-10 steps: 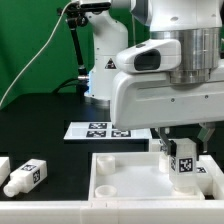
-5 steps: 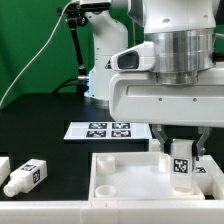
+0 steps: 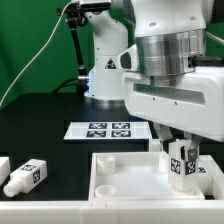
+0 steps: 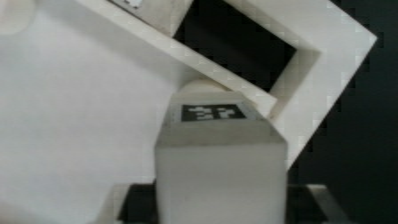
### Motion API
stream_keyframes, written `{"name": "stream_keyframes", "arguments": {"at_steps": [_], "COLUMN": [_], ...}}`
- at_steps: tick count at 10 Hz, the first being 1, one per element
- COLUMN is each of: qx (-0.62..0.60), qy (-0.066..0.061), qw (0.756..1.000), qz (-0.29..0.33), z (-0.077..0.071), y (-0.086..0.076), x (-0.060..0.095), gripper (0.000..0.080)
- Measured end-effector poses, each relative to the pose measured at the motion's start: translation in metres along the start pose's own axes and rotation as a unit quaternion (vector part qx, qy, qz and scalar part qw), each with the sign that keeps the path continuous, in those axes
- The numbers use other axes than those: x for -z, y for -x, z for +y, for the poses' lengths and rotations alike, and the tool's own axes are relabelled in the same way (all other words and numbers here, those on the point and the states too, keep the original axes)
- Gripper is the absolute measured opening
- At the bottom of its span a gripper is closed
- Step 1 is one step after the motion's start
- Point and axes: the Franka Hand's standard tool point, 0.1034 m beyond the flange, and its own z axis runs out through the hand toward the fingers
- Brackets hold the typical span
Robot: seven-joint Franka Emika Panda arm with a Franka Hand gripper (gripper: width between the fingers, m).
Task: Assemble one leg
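At the exterior view's far left, a white part [image 3: 3, 165] is cut off by the frame edge, so its kind is unclear. Just beside it a loose leg [image 3: 25, 177] lies on its side on the black desk [image 3: 60, 150], stub end pointing toward the near left and two square tags facing the camera.

Further right and farther back, the marker board [image 3: 108, 129] lies flat on the desk in front of the arm's base [image 3: 105, 75]. Nearer the camera sits the large white tray-like piece [image 3: 100, 175], its raised walls and shallow recess in view.

At the right, the tool [image 3: 181, 160] hangs from the arm's bulky white wrist above the tray-like piece's near right corner. It is clamped narrowly around the held leg [image 3: 182, 166], with one finger [image 3: 166, 150] on each side. This leg stands roughly upright, a tag facing the camera and its lower end down at the corner. It sits in a hole there.

The wrist view looks down the held leg [image 4: 222, 165], with a tag [image 4: 217, 110] at its far end against the tray-like piece [image 4: 80, 110].
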Motion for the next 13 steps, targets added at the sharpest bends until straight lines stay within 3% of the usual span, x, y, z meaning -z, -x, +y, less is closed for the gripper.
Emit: {"name": "stream_keyframes", "arguments": {"at_steps": [4, 6, 7, 11, 13], "qx": [-0.015, 0.050, 0.116, 0.252, 0.345], "qy": [0.006, 0.010, 0.010, 0.009, 0.012], "qw": [1.000, 0.999, 0.993, 0.968, 0.939], "qz": [-0.003, -0.002, -0.002, -0.005, -0.002], "z": [0.0009, 0.0001, -0.0009, -0.0002, 0.0002], "y": [0.0011, 0.0043, 0.0066, 0.0053, 0.0052], "x": [-0.0004, 0.0007, 0.0006, 0.0002, 0.0000], "gripper": [0.0284, 0.0565, 0.0631, 0.0648, 0.0649]}}
